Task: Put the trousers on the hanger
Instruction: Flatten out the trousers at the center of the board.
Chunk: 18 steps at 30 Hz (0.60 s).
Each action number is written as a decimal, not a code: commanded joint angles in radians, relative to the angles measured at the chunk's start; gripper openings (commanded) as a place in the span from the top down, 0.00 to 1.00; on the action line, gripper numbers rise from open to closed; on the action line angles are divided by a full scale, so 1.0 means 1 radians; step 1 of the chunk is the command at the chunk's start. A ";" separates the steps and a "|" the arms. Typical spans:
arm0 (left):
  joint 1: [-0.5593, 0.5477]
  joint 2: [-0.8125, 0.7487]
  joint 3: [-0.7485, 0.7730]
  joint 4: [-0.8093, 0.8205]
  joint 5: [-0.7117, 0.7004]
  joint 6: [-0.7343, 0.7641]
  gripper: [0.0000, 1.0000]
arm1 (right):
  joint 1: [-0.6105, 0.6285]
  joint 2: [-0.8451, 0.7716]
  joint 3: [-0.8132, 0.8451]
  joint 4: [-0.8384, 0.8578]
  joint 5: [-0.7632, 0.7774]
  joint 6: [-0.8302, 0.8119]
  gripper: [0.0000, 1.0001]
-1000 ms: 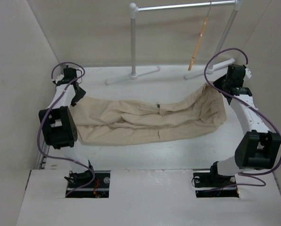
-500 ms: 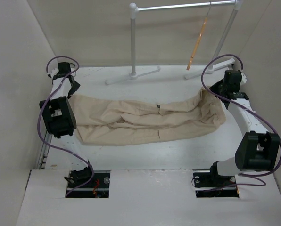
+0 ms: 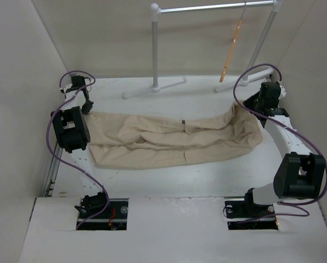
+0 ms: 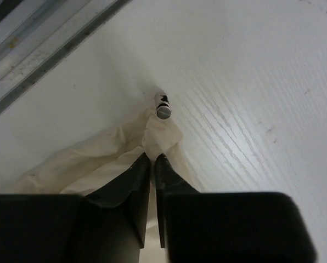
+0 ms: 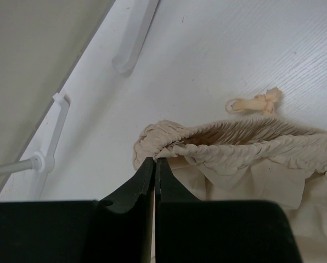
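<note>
The left pincer is down on cloth; the right one holds cloth raised above the table. At the far left of the table (image 3: 196,181), the left pincer (image 4: 151,160) has its jaws drawn almost together, only a sliver between them. The hem end of a trouser leg is nipped at its tips, and a small metal toggle (image 4: 163,109) sits on that hem just beyond the fingers. On the far right, the right pincer (image 5: 154,162) is fully closed on the gathered waistband, with a fold of the elastic edge caught between its tips. The knotted drawstring (image 5: 254,103) lies loose on the tabletop just past it.

The trousers (image 3: 169,139) lie stretched left to right across the middle of the table, legs to the left and waist to the right. The waist end is bunched up where the right pincer has it. The hanger (image 3: 231,52) hangs by its hook from the bar of the white rack (image 3: 155,44) at the far right, well apart from the cloth and touched by neither arm.

By my reading the task is at an early stage: a grip at each end looks made, and little beyond that. Lifting the whole garment, carrying it to the far right and draping it over the hanger are not yet done.
</note>
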 commanded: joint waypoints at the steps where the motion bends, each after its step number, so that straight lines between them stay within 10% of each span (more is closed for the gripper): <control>1: 0.019 -0.043 0.026 -0.020 -0.078 0.004 0.96 | -0.018 0.010 -0.006 0.066 -0.008 -0.011 0.99; 11: 0.052 -0.365 -0.068 0.055 -0.257 -0.004 0.99 | -0.149 0.062 0.145 0.061 0.004 -0.010 0.99; 18: 0.026 -0.180 0.178 0.029 -0.252 -0.007 0.98 | -0.149 0.275 0.313 0.046 0.006 -0.013 0.99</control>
